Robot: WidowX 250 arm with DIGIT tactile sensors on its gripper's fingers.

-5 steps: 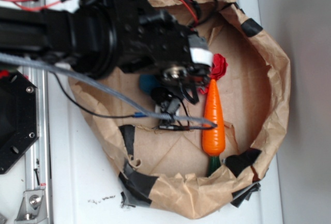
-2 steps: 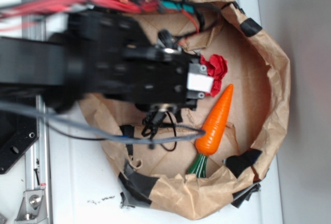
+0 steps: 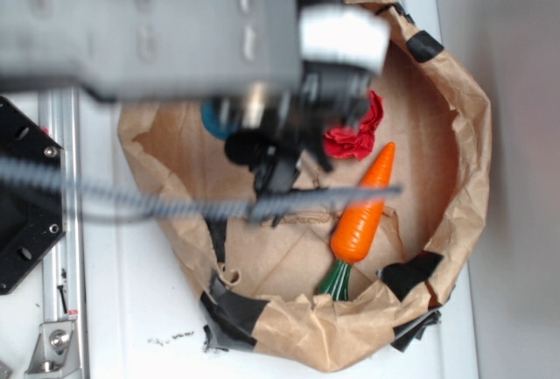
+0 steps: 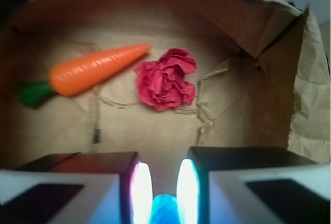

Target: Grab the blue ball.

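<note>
- Gripping seems the step in hand: in the wrist view the blue ball point(image 4: 164, 209) sits between the two fingers point(image 4: 141, 192) of the gripper point(image 4: 161, 193), which look closed on it.
- The exterior view is blurred; a teal patch shows beside the arm.
- The red flower point(image 4: 165, 85) and carrot point(image 4: 88, 74) lie apart on the paper bowl point(image 3: 464, 134).
- Next, I think, the hold must stay firm while lifting.
</note>
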